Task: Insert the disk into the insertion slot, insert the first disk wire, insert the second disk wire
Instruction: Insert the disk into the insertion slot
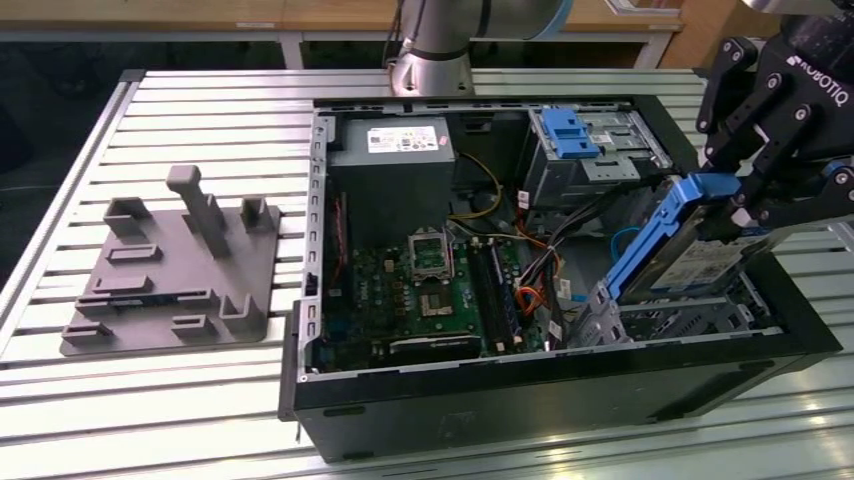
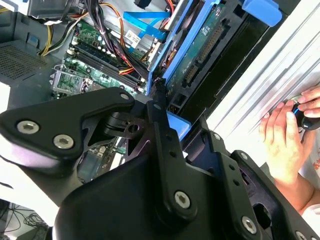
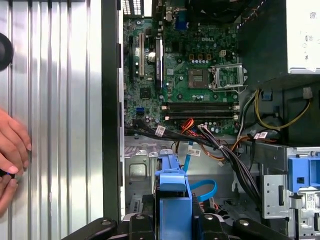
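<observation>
While the exterior view takes in the whole open computer case point(image 1: 534, 400) on the slatted table point(image 1: 174, 420), with the gripper point(image 1: 745, 195) high at the exterior view's right, both wrist views add a person's hand point(image 2: 282, 135) resting on the table just beside the case. The second wrist view shows the green circuit-board underside of the disk point(image 2: 205, 45); the exterior view shows its white label side instead.

The gripper is cut off by the exterior view's right edge. The disk hangs tilted, its low end at the mouth of the insertion slot point(image 1: 687, 322) in the case's near right corner; I can't tell whether it touches the metal.

In the first wrist view the fingers point(image 3: 139, 225) sit closed on the disk's blue carrier, one on each side.
</observation>
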Tool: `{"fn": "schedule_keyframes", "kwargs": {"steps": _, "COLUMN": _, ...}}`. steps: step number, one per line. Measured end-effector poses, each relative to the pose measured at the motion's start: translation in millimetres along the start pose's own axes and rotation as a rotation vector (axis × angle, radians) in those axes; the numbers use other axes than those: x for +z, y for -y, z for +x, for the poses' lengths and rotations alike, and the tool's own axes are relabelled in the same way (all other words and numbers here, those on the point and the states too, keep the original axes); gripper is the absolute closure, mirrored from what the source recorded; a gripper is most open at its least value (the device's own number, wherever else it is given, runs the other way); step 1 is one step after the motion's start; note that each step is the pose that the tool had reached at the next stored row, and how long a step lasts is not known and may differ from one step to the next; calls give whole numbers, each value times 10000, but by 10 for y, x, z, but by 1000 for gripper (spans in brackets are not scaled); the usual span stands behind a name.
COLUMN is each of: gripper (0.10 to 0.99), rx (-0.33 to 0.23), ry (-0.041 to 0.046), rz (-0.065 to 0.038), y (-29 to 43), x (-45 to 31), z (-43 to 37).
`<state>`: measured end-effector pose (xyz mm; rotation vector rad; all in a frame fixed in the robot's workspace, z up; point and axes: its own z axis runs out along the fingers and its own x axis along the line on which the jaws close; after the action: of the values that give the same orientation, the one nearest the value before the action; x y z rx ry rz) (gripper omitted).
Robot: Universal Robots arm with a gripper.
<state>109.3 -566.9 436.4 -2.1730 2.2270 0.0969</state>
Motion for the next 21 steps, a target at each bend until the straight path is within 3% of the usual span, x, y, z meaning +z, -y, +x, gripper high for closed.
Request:
{"fn": "schedule_keyframes", "kwargs": {"steps": 10, "gripper": 725, "rx": 58, "ry": 11, "rz": 3, "y": 43, "x": 60, "z": 8}}
{"fn": "schedule_keyframes", "kwargs": {"steps": 21, "gripper": 725, "rx": 115, "ry": 55, "rz": 6, "y": 79, "x": 183, "z": 19}}
